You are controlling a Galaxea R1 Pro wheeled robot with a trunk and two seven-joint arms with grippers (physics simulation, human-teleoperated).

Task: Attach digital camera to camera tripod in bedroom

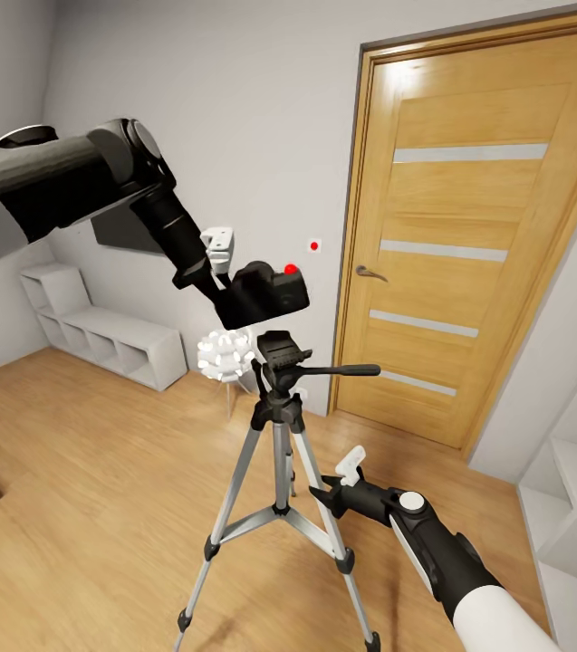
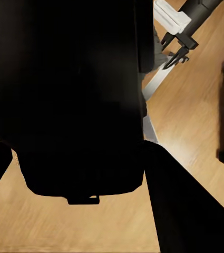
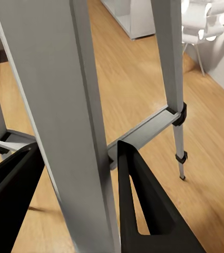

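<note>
- Head view: we are holding the digital camera (image 1: 265, 292) in our left end effector (image 1: 225, 288), clamped on its body, just above the black pan head of the camera tripod (image 1: 276, 426), apart from it by a small gap.
- We are judging the digital camera as small, rigid and light, best gripped across its boxy sides so its underside is facing the mount.
- We are bracing the camera tripod with our right end effector (image 3: 75, 174): in the right wrist view a silver leg is running between its two fingers, which look spread around it; whether they are touching it we cannot tell.
- We are treating the camera tripod as stiff but tippy, so pressing straight down seems safest.
</note>
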